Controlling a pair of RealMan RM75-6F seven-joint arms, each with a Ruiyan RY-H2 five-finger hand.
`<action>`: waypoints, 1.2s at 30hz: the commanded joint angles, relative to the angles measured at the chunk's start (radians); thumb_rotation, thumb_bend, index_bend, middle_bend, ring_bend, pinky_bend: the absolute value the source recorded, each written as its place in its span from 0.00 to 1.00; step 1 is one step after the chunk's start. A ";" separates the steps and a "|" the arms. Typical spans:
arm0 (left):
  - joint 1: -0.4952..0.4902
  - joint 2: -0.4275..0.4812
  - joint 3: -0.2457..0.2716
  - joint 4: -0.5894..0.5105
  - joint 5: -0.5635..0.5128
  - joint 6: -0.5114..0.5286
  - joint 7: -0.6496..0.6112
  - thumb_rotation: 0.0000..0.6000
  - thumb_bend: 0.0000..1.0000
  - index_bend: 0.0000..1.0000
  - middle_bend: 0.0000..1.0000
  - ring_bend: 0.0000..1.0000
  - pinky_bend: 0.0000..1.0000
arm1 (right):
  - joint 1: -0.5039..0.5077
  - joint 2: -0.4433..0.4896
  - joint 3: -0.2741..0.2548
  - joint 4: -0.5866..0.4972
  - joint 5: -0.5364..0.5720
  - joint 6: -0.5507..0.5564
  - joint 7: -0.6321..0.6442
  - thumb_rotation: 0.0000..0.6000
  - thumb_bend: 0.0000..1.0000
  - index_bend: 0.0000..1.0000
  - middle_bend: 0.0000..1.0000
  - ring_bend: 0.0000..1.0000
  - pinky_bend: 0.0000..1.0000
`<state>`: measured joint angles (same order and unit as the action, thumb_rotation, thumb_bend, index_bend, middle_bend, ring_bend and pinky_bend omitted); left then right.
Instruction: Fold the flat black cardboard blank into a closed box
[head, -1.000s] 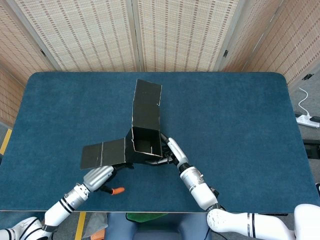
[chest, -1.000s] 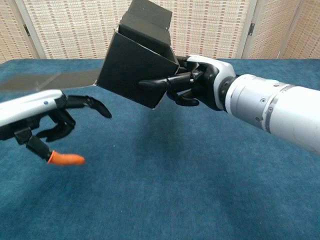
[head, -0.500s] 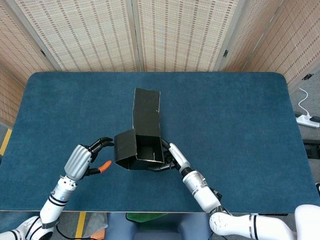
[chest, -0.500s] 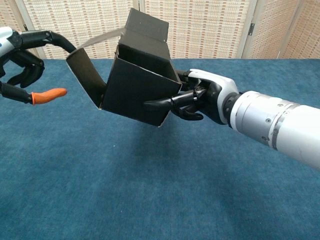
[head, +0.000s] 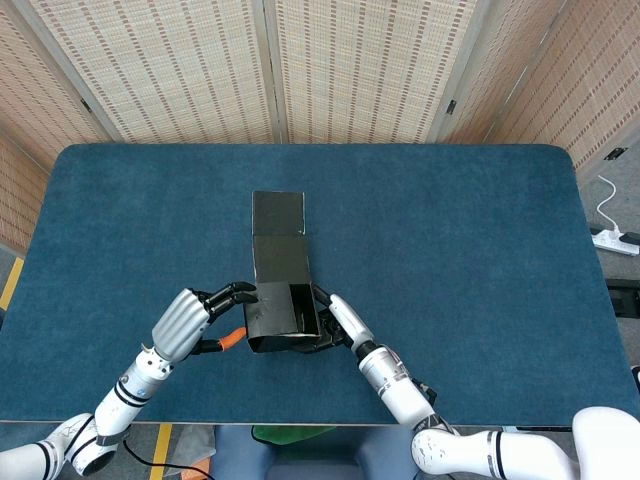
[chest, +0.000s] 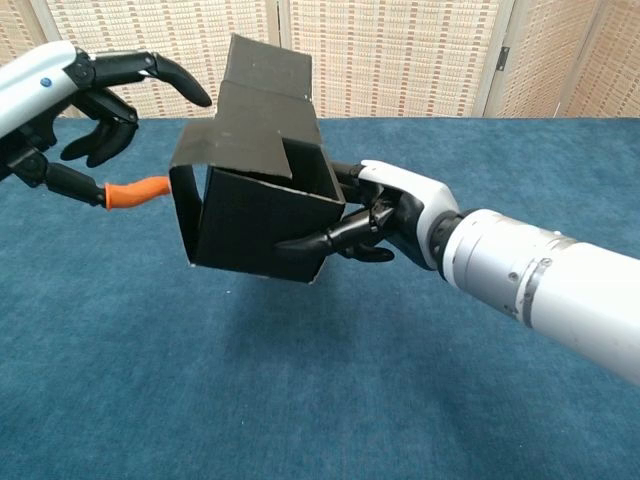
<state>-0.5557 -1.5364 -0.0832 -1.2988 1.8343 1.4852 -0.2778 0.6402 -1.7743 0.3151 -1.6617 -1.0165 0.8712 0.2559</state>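
Near the front edge of the blue-covered table (head: 450, 230), we see the half-folded black cardboard box (chest: 260, 215) held off the surface. Our right hand (chest: 385, 215) clamps its right wall to steady it, while our left hand (chest: 85, 95), fingers spread and holding nothing, moves toward a side flap.

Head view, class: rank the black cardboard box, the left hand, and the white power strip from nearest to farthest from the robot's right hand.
1. Black cardboard box: held by the right hand, just to its left.
2. Left hand: beyond the box, at its left side.
3. White power strip: on the floor, past the table's right edge.
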 joint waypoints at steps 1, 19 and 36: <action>-0.019 -0.012 0.016 0.039 0.027 0.006 0.010 1.00 0.32 0.38 0.39 0.84 0.93 | 0.009 -0.015 -0.011 0.026 -0.011 0.000 -0.013 1.00 0.19 0.35 0.51 0.78 1.00; -0.073 -0.194 0.095 0.372 0.072 0.007 0.021 1.00 0.32 0.41 0.42 0.84 0.92 | 0.034 -0.130 -0.044 0.262 -0.108 -0.016 0.052 1.00 0.19 0.35 0.51 0.77 1.00; -0.087 -0.274 0.173 0.579 0.090 0.031 0.036 1.00 0.32 0.49 0.46 0.84 0.91 | 0.033 -0.205 -0.081 0.435 -0.207 -0.022 0.145 1.00 0.19 0.35 0.50 0.77 1.00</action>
<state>-0.6421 -1.8090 0.0876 -0.7224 1.9245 1.5141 -0.2410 0.6738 -1.9770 0.2355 -1.2294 -1.2211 0.8492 0.3986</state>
